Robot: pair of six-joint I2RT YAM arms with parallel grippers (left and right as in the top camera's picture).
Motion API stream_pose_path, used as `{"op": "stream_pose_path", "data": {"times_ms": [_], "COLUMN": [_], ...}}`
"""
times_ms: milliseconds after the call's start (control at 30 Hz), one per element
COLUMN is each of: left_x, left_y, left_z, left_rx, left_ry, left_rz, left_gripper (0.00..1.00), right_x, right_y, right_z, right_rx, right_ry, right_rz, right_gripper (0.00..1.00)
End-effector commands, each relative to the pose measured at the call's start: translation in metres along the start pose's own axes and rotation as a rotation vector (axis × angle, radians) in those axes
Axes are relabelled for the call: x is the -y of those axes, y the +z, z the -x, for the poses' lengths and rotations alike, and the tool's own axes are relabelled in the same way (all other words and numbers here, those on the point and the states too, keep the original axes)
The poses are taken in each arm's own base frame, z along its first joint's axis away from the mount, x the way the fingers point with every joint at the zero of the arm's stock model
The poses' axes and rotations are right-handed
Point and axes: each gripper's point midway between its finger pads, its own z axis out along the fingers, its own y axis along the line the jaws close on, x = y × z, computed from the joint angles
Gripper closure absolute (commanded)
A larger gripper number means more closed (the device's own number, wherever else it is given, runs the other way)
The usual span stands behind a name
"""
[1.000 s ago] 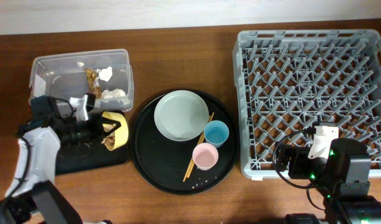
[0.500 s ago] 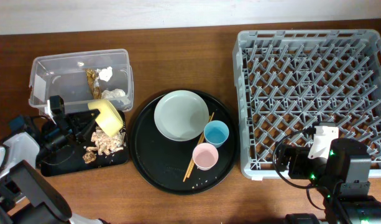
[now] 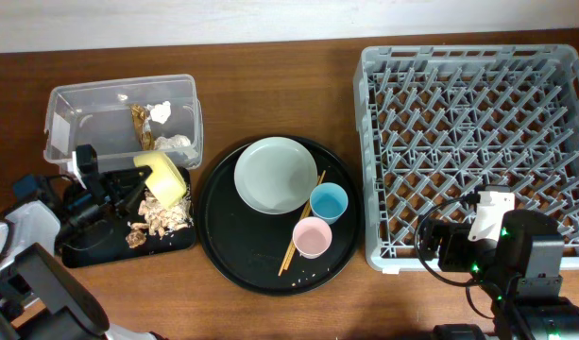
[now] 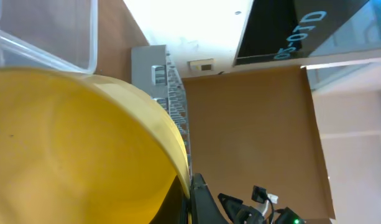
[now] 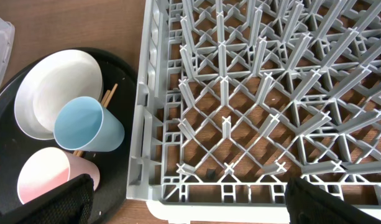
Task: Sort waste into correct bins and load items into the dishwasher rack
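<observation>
Since a second ago the small yellow bowl [image 3: 164,178] has gone from sitting level to tipped on its side, and the tan crumbly scraps [image 3: 161,217] now lie in a heap on the flat black tray [image 3: 91,247]; over the last half second nothing has shifted. The left gripper [image 3: 128,192] looks clamped on the bowl's rim, mouth turned down toward the tray, which I take to be the way to shake out the last crumbs. From its wrist camera the bowl is a smooth, glossy yellow curve filling the lower left of the view, and I see no scraps on that side.

The clear tub [image 3: 81,118] just behind holds the crumpled tissue bits [image 3: 160,112] and the shiny wrapper [image 3: 138,121], so the dry rubbish sits apart from the food.

On the round black tray [image 3: 242,255] wait the matte grey-green plate [image 3: 275,175], the light blue cup [image 3: 329,202], the pink cup [image 3: 313,237] and the thin wooden chopsticks [image 3: 287,253] (slanting between plate and cups). The grey pegged rack [image 3: 363,161] stands empty. The right gripper [image 5: 190,208] hovers at its near edge, fingers spread wide, holding nothing.
</observation>
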Motion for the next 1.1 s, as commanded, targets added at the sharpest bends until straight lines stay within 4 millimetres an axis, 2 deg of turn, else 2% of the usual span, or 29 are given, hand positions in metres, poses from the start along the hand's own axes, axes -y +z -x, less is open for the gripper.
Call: {"op": "stream_pose_path", "data": {"times_ms": [0,167,267,400,467,500,600,633,733,800,900,1000,1033,1067], "left_x": [0.007,0.004,-0.004,-0.006,-0.011,-0.012,-0.014,-0.014,-0.015,-0.026,-0.061,-0.069,-0.069,-0.07], "left_y": [0.0,0.006,0.041,0.08,0.1,0.117,0.159,0.179,0.211,0.223,0.228,0.231,0.231,0.23], "left_z": [0.0,-0.004,-0.03,-0.07,-0.09,-0.097,-0.108,-0.112,-0.118,-0.128,-0.137,-0.137,-0.137,-0.138], "left_rx": [0.007,-0.017,-0.166,-0.364,-0.452,-0.484,-0.511,-0.503,-0.453,-0.479,-0.548,-0.555,-0.557,-0.561], "left_ry": [0.031,0.034,0.111,0.341,0.451,0.526,0.747,0.88,1.092,1.118,1.079,1.074,1.072,1.069], "left_rz": [-0.05,-0.022,0.115,0.381,0.451,0.465,0.52,0.569,0.678,0.687,0.722,0.726,0.728,0.731], "left_gripper": [1.0,1.0,1.0,1.0,1.0,1.0,1.0,1.0,1.0,1.0,1.0,0.99,0.93,0.83], "right_x": [-0.002,-0.002,-0.002,-0.002,-0.002,-0.002,-0.002,-0.002,-0.002,-0.002,-0.002,-0.002,-0.002,-0.002], "right_y": [-0.005,-0.005,-0.005,-0.005,-0.005,-0.005,-0.005,-0.005,-0.005,-0.005,-0.005,-0.005,-0.005,-0.005], "right_z": [0.005,0.006,0.006,0.006,0.006,0.006,0.006,0.005,0.006,0.005,0.006,0.006,0.006,0.005], "right_rx": [0.019,0.02,0.02,0.02,0.02,0.02,0.02,0.019,0.02,0.019,0.02,0.02,0.02,0.019], "right_ry": [-0.002,-0.002,-0.002,-0.002,-0.002,-0.002,-0.002,-0.001,-0.002,-0.002,-0.002,-0.002,-0.002,-0.002], "right_rz": [0.004,0.003,0.003,0.003,0.003,0.003,0.004,0.003,0.004,0.004,0.004,0.004,0.004,0.004], "right_gripper": [0.01,0.01,0.01,0.01,0.01,0.01,0.01,0.01,0.02,0.01,0.01,0.01,0.01,0.01]}}
